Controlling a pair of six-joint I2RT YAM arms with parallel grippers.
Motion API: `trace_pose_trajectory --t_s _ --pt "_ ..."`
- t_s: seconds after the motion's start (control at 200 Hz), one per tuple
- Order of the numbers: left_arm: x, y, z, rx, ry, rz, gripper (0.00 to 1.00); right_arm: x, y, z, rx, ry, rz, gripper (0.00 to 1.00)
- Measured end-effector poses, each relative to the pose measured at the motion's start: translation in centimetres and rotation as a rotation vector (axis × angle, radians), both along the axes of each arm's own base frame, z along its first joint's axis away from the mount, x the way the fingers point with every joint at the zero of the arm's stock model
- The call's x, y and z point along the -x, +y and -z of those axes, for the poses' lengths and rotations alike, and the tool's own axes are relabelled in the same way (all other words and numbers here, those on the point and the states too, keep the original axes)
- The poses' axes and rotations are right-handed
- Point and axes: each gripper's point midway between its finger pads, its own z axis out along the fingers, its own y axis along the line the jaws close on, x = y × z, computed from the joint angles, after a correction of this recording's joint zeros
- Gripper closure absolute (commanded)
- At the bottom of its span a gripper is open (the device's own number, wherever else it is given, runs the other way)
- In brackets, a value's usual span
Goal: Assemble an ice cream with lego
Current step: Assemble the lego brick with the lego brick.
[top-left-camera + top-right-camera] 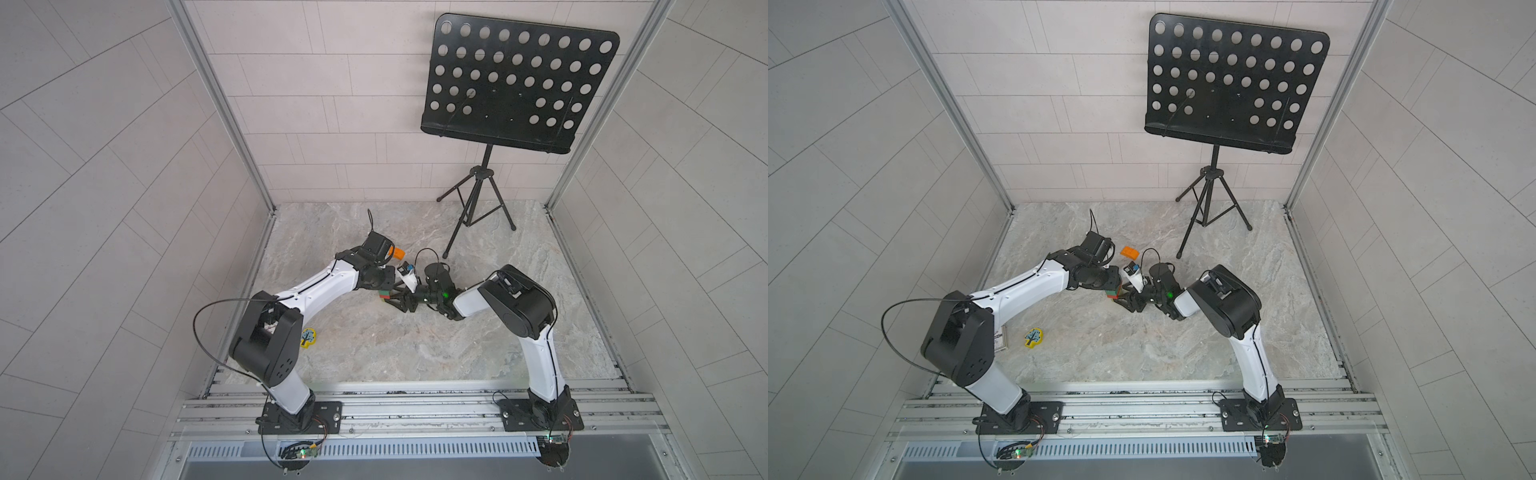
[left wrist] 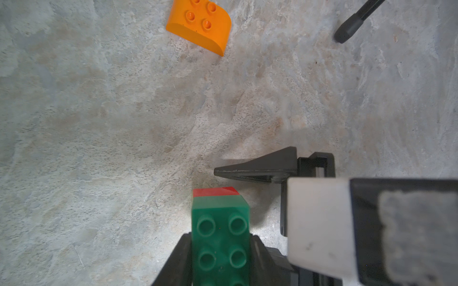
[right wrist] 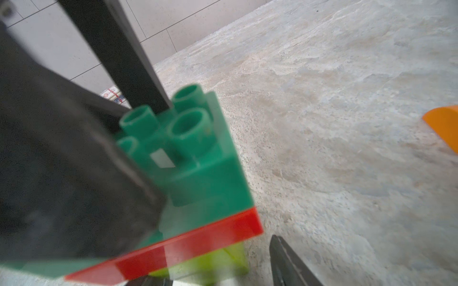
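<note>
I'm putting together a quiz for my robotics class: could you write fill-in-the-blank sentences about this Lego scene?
The top brick of the stack held by the left gripper is ___.
Directly beneath it sits a ___ brick.
The rounded brick lying apart on the table is ___.
Missing words: dark green; red; orange.

One orange brick [image 2: 199, 26]; one red brick [image 3: 198, 242]; one dark green brick [image 2: 220, 235]; one music stand [image 1: 505, 106].
</note>
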Motion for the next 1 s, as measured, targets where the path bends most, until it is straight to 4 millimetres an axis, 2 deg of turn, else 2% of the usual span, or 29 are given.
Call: trace_pose_trajectory --t_s 0.575,0.791,1.001 --pt "0.06 -0.23 0.20 -0.067 -0.061 -0.043 0.80 -0.08 -0.24 0.28 0.004 0.027 0.010 0.29" --pt "0.01 -0.21 0.21 -0.090 -0.081 -0.062 0.72 -0.44 -0.51 0.17 -0.001 0.032 0.018 0.23" --pt "-0.09 -0.10 0.20 -0.095 -0.089 -0.075 0.61 -0.62 -0.58 0.10 -0.001 0.040 0.017 0.22"
